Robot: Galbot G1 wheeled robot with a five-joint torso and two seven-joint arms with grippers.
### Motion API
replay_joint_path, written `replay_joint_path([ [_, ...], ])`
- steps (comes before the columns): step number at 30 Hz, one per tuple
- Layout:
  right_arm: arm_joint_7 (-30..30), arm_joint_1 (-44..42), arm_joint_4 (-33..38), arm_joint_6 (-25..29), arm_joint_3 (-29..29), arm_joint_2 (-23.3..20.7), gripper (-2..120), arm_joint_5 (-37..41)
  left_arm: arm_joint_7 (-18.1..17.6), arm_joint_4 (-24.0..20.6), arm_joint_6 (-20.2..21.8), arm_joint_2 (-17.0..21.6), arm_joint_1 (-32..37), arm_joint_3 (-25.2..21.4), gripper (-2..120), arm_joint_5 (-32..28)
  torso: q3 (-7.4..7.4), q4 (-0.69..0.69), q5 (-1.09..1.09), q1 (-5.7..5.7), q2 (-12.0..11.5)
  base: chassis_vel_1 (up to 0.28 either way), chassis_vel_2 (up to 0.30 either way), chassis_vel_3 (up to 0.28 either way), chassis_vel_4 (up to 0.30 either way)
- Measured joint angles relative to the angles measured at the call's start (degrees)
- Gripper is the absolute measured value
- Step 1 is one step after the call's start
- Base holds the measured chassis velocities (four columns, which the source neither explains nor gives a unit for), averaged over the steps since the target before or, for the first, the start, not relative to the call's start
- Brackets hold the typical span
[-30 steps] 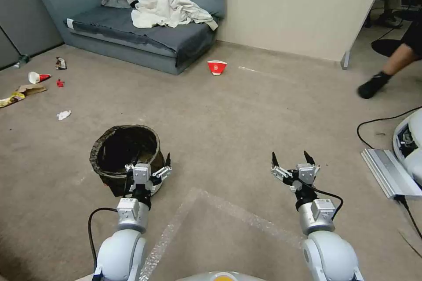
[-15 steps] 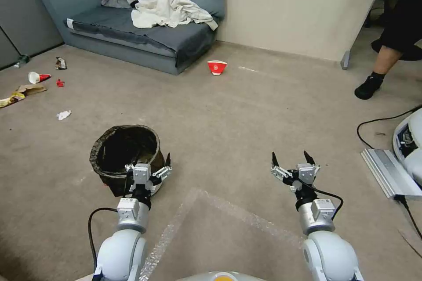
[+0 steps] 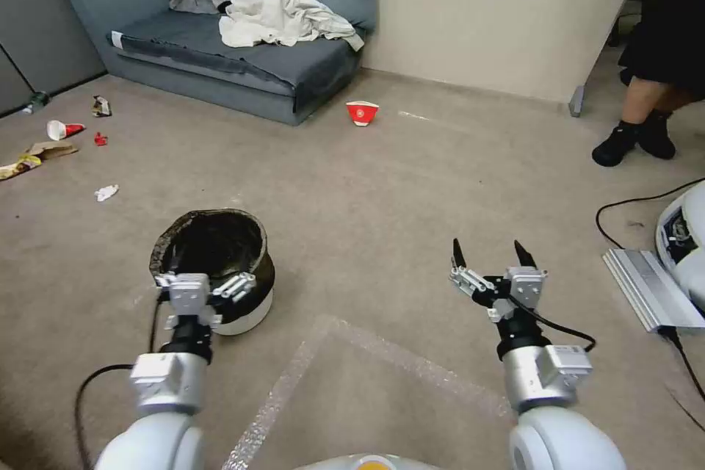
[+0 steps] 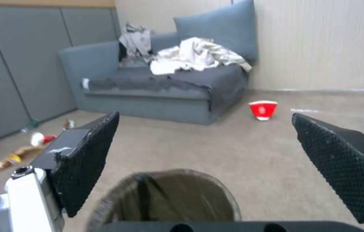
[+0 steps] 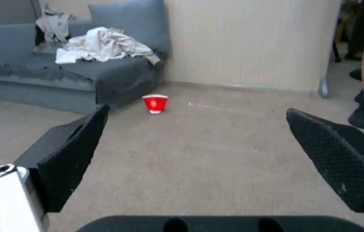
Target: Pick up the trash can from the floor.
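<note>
The trash can (image 3: 217,261) stands upright on the floor (image 3: 382,191) at the head view's lower left, directly ahead of the spread left hand (image 3: 202,286), which is above and short of its near rim, while the spread right hand (image 3: 490,258) waits well apart at lower right.

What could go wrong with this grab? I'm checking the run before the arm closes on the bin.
The left gripper, open, is raised above and short of the near rim of the trash can; the can looks wider than the jaws, so a pinch may catch only the loose bag and slip. A nudge could tip it on the floor.
</note>
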Motion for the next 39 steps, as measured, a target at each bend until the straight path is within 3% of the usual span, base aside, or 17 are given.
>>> replay_joint_path([
  [2, -0.1, -0.15, 0.12, -0.2, 0.31, -0.01, 100, 0.0, 0.08, -3.61, 0.26, -0.25, 2.5, -1.49, 100, -0.33, 0.0, 0.0, 0.01, 0.0, 0.0, 0.0, 0.0, 0.0, 0.0],
  [4, -0.17, -0.15, 0.11, -0.21, 0.59, -0.07, 100, 0.0, -0.22, -4.42, 0.2, 0.12, 4.18, -2.27, 100, -2.17, 0.0, 0.02, 0.01, 0.0, 0.0, 0.0, 0.0, 0.0, 0.0],
  [8, -0.14, -0.16, -0.03, -0.22, 0.73, -0.09, 100, -0.01, -0.69, -4.61, 0.55, 0.47, 4.58, -2.48, 100, -4.43, 0.0, 0.0, -0.01, 0.0, 0.0, 0.0, 0.0, 0.0, 0.0],
  [39, 0.99, -0.22, 0.77, -0.98, 0.26, -0.07, 100, 0.23, -0.47, -4.1, 1.84, 0.72, 4.83, -2.2, 100, -4.86, 0.01, 0.01, 0.0, 0.0, 0.0, 0.027, 0.027, 0.029, 0.025],
])
